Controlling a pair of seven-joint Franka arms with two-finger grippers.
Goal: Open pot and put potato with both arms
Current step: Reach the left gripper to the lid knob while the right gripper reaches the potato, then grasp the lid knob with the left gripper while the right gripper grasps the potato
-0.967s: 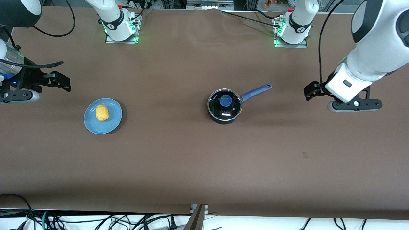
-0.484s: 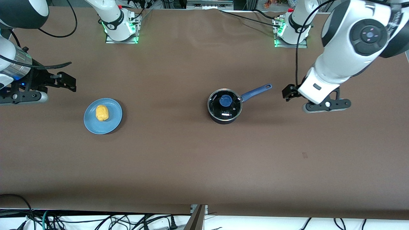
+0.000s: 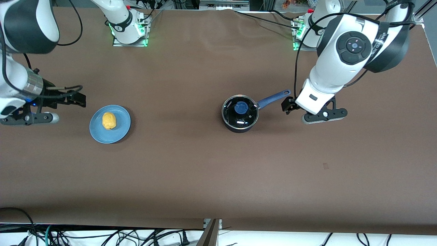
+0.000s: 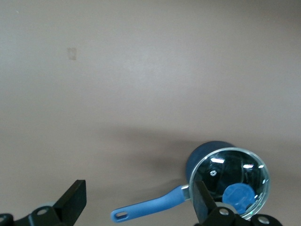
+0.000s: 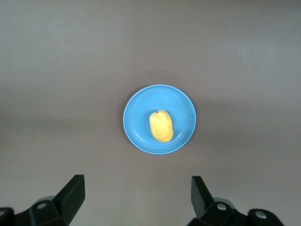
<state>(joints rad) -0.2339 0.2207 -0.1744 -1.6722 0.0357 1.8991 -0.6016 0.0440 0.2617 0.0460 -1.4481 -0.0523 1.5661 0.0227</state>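
Black pot (image 3: pixel 240 115) sits lidded mid-table; potato (image 3: pixel 109 121) lies on a blue plate (image 3: pixel 121 131) toward the right arm's end; left gripper (image 3: pixel 287 105) hovers by the pot's handle (image 3: pixel 273 97) — jaws spread; right gripper (image 3: pixel 78 99) beside the plate — also spread.

lid (image 3: pixel 240 112) shut on pot (image 3: pixel 235 127) | bare table (image 3: pixel 177 102) between pot and plate (image 3: pixel 123 128)

A brown tabletop (image 3: pixel 191 171) carries two things. The lidded pot (image 3: pixel 240 113) sits mid-tabletop. A blue plate (image 3: pixel 121 131) lies toward the right arm's edge.
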